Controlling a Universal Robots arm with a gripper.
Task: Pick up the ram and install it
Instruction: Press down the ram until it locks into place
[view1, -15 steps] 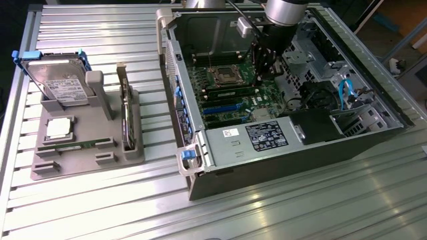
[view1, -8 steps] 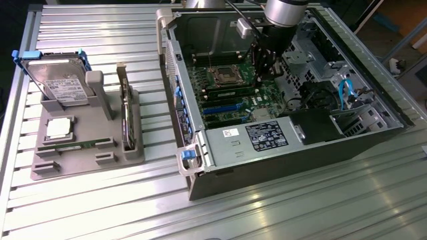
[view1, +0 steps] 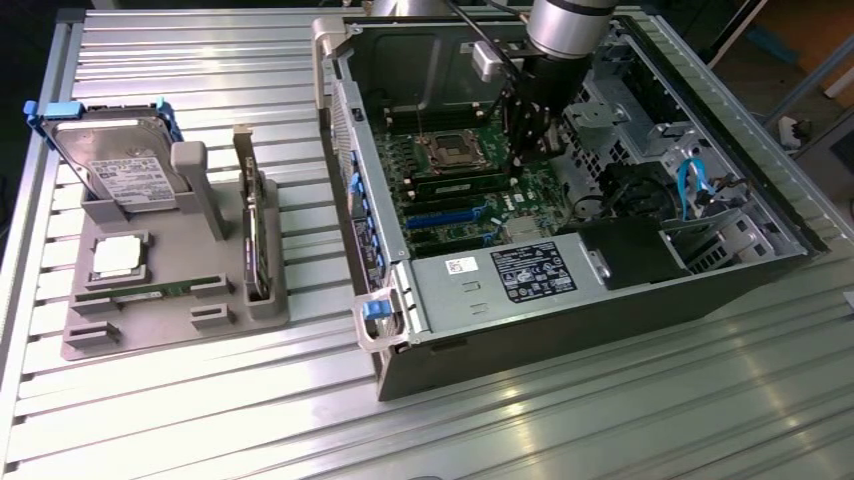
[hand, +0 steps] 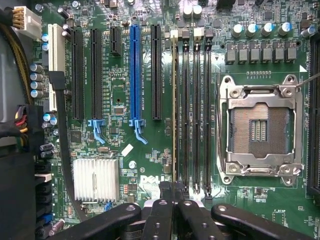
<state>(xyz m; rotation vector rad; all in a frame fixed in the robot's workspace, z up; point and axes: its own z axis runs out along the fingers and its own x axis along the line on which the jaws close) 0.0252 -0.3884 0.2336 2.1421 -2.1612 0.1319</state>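
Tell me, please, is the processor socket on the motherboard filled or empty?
Empty: the socket shows its bare contact grid inside the metal frame, with no chip seated. A silver chip lies on the grey tray outside.

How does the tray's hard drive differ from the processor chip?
The hard drive stands tilted in its holder; the processor chip lies flat. The hard drive is much larger and oblong; the processor chip is small and square. Both are silvery, on the grey tray.

- Robot test bench in a lab or workshop: ribbed aluminium table (view1: 561, 420) of slotted profiles.
- Opened desktop computer case (view1: 534, 310) lies on its side, motherboard (hand: 125, 105) exposed directly under the jaws.
- Grey fixture tray (view1: 160, 300) well off from the jaws, holding a hard drive (view1: 120, 170) and loose parts.
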